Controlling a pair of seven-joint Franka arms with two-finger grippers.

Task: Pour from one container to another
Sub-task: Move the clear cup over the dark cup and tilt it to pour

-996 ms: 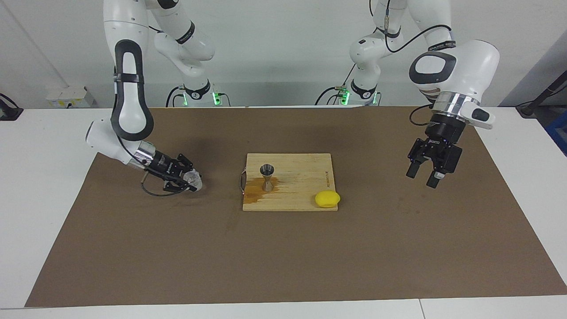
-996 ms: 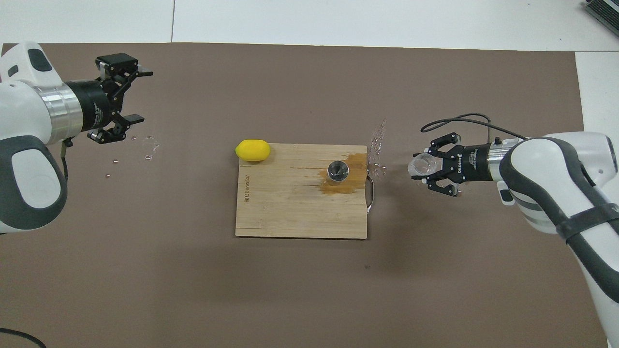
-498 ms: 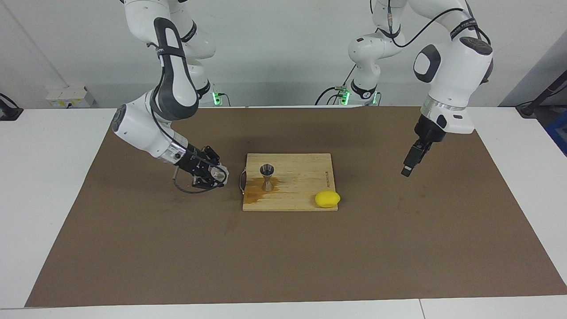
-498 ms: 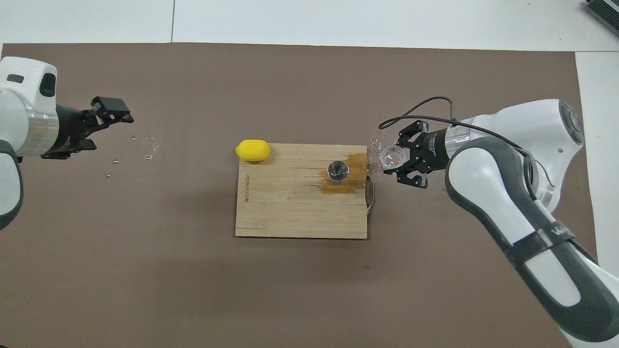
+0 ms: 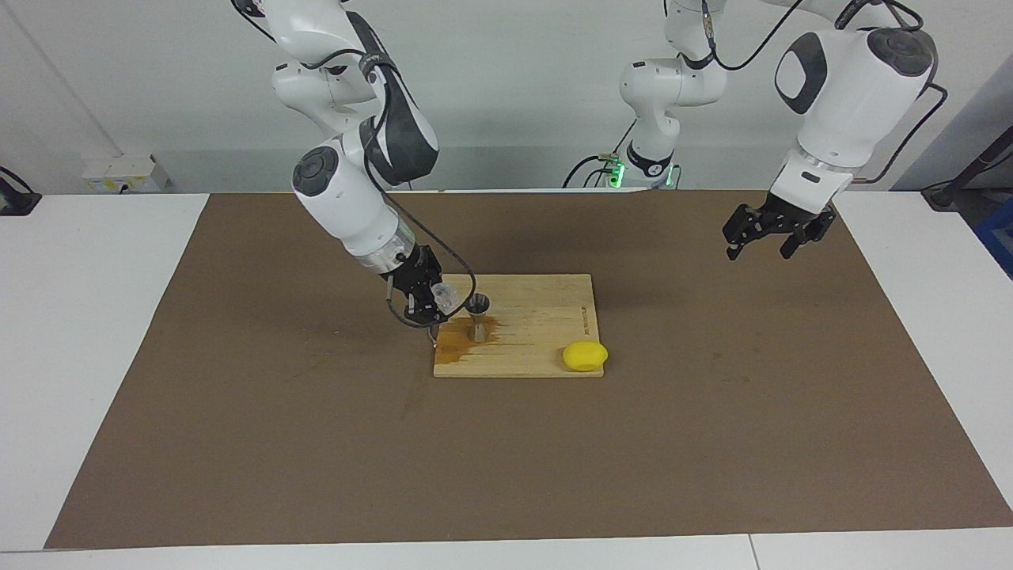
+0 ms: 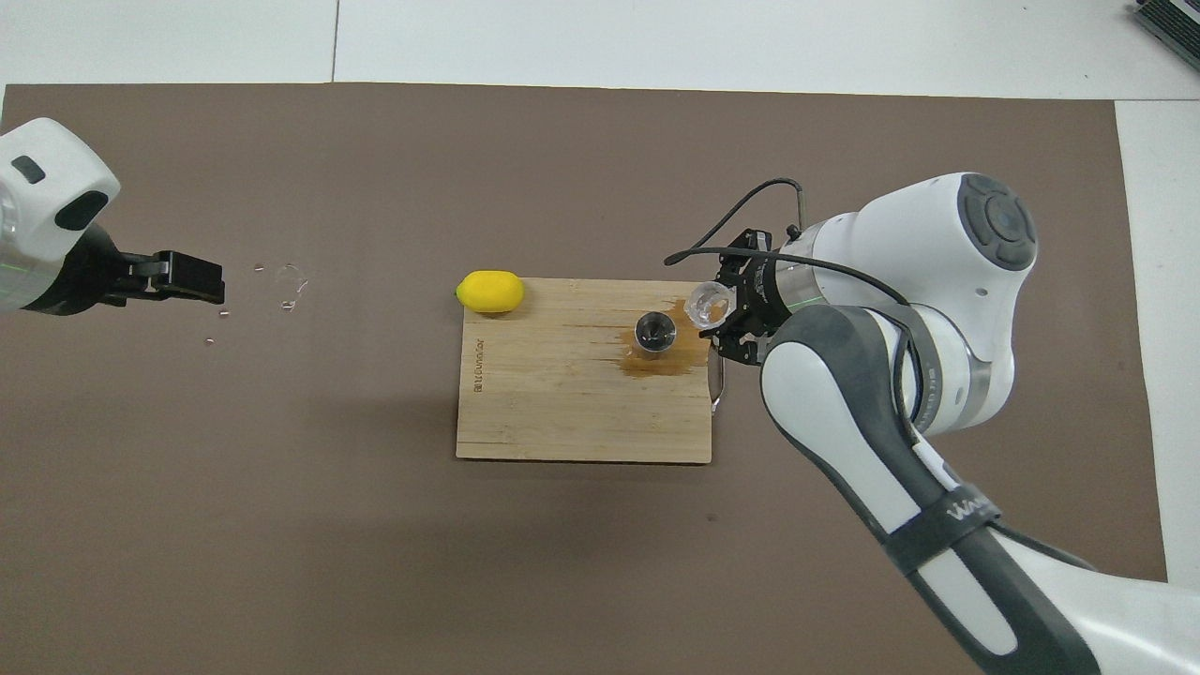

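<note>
The steel hourglass jigger stands upright on the wooden cutting board, at the end toward the right arm; it also shows in the overhead view. My right gripper is shut on the small clear glass cup and holds it tilted, mouth toward the jigger, just beside the jigger's rim. In the overhead view the cup sits at the right gripper's tip, over the board's edge. My left gripper is open and empty, raised over the mat at the left arm's end, and is moving away.
A yellow lemon lies at the board's corner toward the left arm. A wet amber stain spreads on the board around the jigger. Clear droplets lie on the brown mat near the left gripper.
My right gripper lifted the glass cup from low over the mat and carried it to the jigger, tilting it. My left gripper drew back and turned.
</note>
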